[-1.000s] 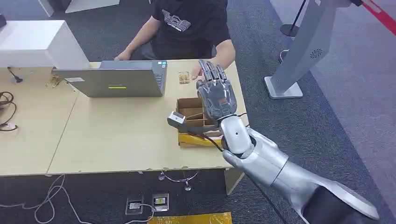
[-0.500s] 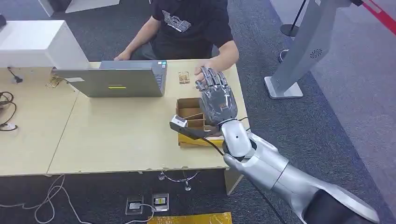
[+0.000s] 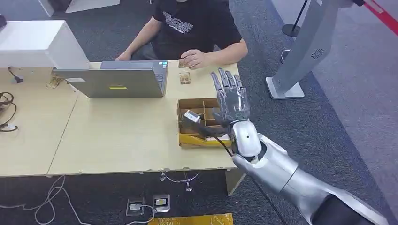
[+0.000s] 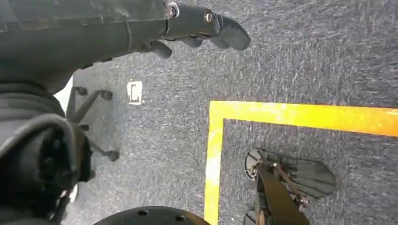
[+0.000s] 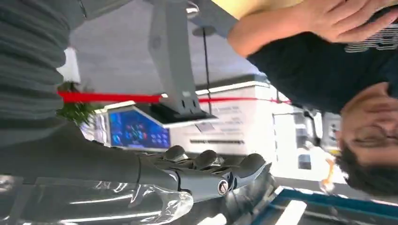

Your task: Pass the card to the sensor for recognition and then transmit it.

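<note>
My right hand (image 3: 231, 99) is raised above the right end of the table (image 3: 117, 136), fingers spread and pointing up, with nothing in it. In the right wrist view the right hand (image 5: 202, 174) is likewise stretched out flat and bare. It hovers over the right side of a cardboard compartment box (image 3: 195, 107). A small card-like piece (image 3: 185, 78) lies on the table beyond the box. A person's hand (image 3: 194, 58) rests at the far table edge near it. My left hand (image 4: 197, 28) hangs over the carpet, holding nothing.
A grey laptop (image 3: 117, 82) stands open in front of the seated person (image 3: 192, 23). A white box (image 3: 37, 44) sits at the far left and cables (image 3: 7, 110) lie on the left edge. A grey stand (image 3: 300, 51) rises at the right on the carpet.
My right hand has shifted to the right, from over the box's middle to its right side. The person's hand has drawn back from beside my fingers to the far table edge.
</note>
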`<state>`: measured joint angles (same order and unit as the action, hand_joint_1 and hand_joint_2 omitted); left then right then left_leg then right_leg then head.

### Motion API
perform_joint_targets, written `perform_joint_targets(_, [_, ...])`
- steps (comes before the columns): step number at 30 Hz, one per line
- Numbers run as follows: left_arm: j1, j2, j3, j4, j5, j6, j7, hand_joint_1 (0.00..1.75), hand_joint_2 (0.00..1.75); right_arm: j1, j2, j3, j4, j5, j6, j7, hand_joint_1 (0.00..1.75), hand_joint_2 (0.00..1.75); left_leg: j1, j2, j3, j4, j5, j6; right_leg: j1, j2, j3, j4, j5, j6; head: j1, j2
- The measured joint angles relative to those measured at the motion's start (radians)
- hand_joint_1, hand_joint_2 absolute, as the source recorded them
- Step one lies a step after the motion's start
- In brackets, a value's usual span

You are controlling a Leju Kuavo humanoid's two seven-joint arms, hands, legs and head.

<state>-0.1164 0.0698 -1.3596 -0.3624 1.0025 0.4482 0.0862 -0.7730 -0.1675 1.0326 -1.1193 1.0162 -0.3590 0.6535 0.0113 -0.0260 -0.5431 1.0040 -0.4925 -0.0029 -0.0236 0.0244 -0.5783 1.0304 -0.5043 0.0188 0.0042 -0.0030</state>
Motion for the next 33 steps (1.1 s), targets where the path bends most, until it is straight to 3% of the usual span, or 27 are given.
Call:
perform_joint_targets(4, [0.0, -0.001, 0.0, 0.0, 0.011, 0.005, 0.001, 0.0, 0.0, 0.021, -0.049, -0.052, -0.021, -0.051, -0.007, 0.035, 0.0, 1.75, 0.0, 0.0, 0.0, 0.0, 0.0, 0.0, 0.0, 0.0, 0.0, 0.0, 0.0, 0.0, 0.0, 0.0])
perform_joint_targets(12, [0.002, -0.002, 0.0, 0.0, 0.019, 0.009, -0.015, 0.0, 0.0, 0.108, -0.155, -0.219, -0.101, -0.02, 0.031, 0.046, 0.0, 1.75, 0.0, 0.0, 0.0, 0.001, 0.0, 0.0, 0.0, 0.0, 0.0, 0.0, 0.0, 0.0, 0.0, 0.0])
perform_joint_targets(17, [0.004, -0.002, 0.004, 0.0, 0.043, 0.013, -0.034, 0.0, 0.0, 0.231, -0.218, -0.404, -0.16, 0.047, 0.095, 0.046, 0.0, 1.75, 0.0, -0.006, 0.0, 0.001, 0.0, 0.0, 0.0, -0.006, 0.001, -0.001, 0.0, 0.0, 0.0, 0.0])
perform_joint_targets(23, [0.01, -0.005, 0.015, 0.003, 0.075, 0.01, -0.034, 0.0, 0.0, 0.409, -0.296, -0.626, -0.19, -0.016, 0.011, 0.047, 0.0, 1.75, 0.0, -0.005, -0.001, 0.001, -0.001, 0.001, 0.0, -0.005, 0.002, -0.002, 0.0, 0.0, 0.0, 0.0])
perform_joint_targets(27, [0.01, -0.009, 0.024, 0.006, 0.085, 0.013, -0.034, 0.0, 0.0, 0.501, -0.343, -0.657, -0.189, 0.04, -0.021, 0.047, 0.0, 1.75, 0.0, -0.003, -0.001, 0.001, -0.002, 0.001, 0.0, -0.005, 0.001, -0.002, 0.0, 0.0, 0.0, 0.0])
perform_joint_targets(33, [0.008, -0.017, 0.03, 0.01, 0.082, 0.03, -0.037, 0.0, 0.0, 0.56, -0.373, -0.656, -0.177, 0.103, -0.078, 0.047, 0.0, 1.75, 0.0, -0.003, -0.001, 0.001, -0.002, 0.001, 0.0, -0.005, 0.001, -0.002, 0.0, 0.0, -0.001, 0.0])
